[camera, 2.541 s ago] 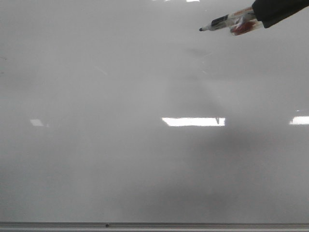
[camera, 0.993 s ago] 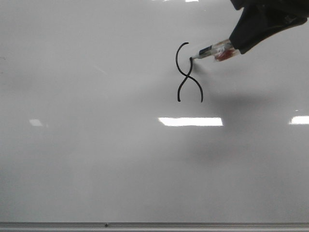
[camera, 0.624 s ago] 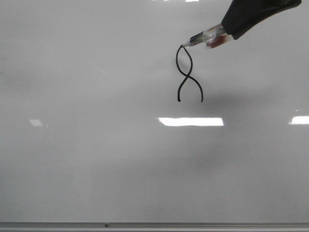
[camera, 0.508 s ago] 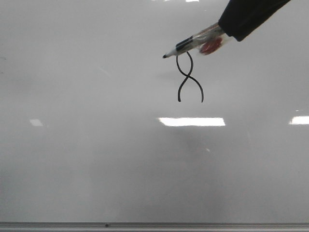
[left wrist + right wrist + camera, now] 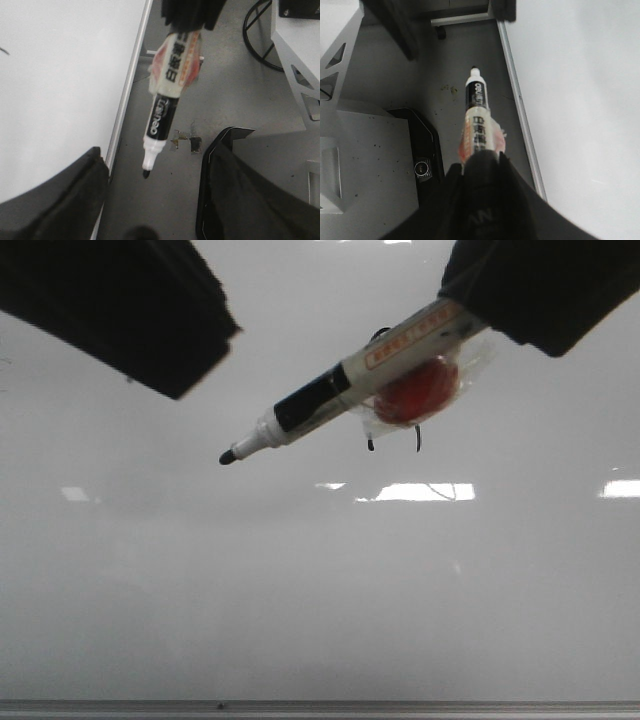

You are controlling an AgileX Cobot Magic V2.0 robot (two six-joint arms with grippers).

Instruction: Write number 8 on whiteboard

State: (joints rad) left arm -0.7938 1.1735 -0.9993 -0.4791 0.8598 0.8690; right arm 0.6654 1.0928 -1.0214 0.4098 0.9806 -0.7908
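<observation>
Change: since half a second ago the marker [image 5: 345, 385] has come much closer to the front camera and now looks far larger; a dark left arm part has entered at upper left, where none showed before.
Left gripper [image 5: 150, 200]: nearest in the left wrist view, two dark fingers [image 5: 60, 190] spread wide apart, holding nothing; the marker tip hangs between them without touching either.
Right gripper [image 5: 480, 165]: dark fingers closed around the marker's rear end; in the front view it enters from the upper right.
Marker: white barrel with a black band and an orange-printed label, cap off, black tip pointing down and left in the front view; a clear wrap with a red patch clings to the barrel near the gripper. The tip is lifted off the board.
Number 8 [image 5: 417, 440]: thin black strokes on the board, mostly hidden behind the marker and its wrap; only the two lower stroke ends and a bit of the top curve show, just above a bright light reflection [image 5: 415, 492].
Whiteboard [image 5: 300, 590]: glossy pale grey, fills the front view, with a grey metal strip along its near edge.
Floor [image 5: 225, 110]: grey, seen beside the board's edge in both wrist views.
</observation>
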